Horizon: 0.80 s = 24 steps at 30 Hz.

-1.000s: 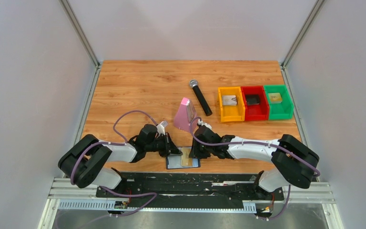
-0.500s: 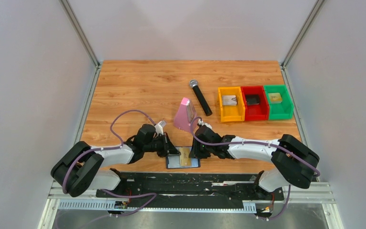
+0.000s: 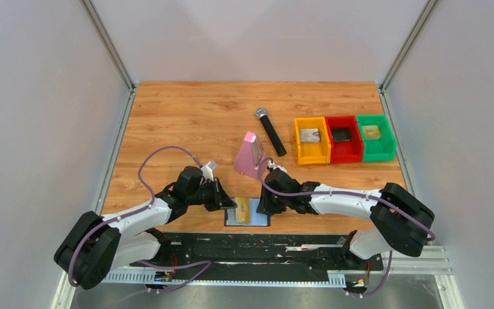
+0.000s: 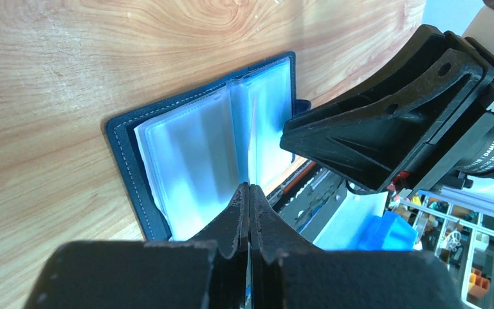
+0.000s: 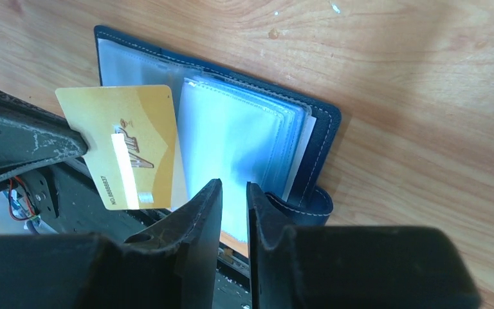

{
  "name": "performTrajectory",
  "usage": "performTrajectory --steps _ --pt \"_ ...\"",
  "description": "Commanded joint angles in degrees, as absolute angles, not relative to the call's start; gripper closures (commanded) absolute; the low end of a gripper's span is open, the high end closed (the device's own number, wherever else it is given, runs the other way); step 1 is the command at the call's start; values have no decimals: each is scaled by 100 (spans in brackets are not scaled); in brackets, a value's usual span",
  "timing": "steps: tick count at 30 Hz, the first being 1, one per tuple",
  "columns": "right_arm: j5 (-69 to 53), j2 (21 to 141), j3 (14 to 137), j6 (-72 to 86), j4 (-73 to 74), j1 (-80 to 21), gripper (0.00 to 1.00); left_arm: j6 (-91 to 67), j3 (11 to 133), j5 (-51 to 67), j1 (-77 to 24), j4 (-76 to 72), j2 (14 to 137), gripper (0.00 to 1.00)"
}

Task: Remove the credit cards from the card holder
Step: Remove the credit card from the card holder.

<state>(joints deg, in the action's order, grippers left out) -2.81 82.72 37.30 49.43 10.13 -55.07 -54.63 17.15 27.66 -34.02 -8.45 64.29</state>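
Note:
The navy card holder [image 3: 257,220] lies open at the table's near edge, its pale clear sleeves up; it also shows in the left wrist view [image 4: 199,141] and the right wrist view [image 5: 251,129]. My left gripper [image 3: 233,203] is shut on a tan-gold credit card [image 3: 242,208], pinching its left edge and holding it over the holder's left half [image 5: 125,145]. In the left wrist view the card is edge-on between the closed left gripper [image 4: 249,188]. My right gripper [image 3: 262,203] rests on the holder's right half, jaws nearly together with pale sleeve between them [image 5: 233,190]. Other cards are not visible.
A pink metronome [image 3: 249,154] stands just behind the grippers, and a black microphone [image 3: 271,132] lies beyond it. Orange [image 3: 311,154], red [image 3: 344,156] and green [image 3: 375,154] bins sit at the right, each with a small item. The black base rail [image 3: 251,248] runs along the near edge.
My left gripper has pulled back to the left with the gold card, sliding it out of the holder's middle toward the left half. The right gripper has stayed on the holder.

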Motion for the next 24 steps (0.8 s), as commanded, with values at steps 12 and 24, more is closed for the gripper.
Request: performTrajectory --steps 12,24 --pt "-1685 6912 3859 3014 828 -4913 66 -4702 2234 3019 -3350 118 5563 100" --pt "-4073 6898 4032 2008 756 -3937 56 -4611 2374 4373 -3352 -505 5455 100"
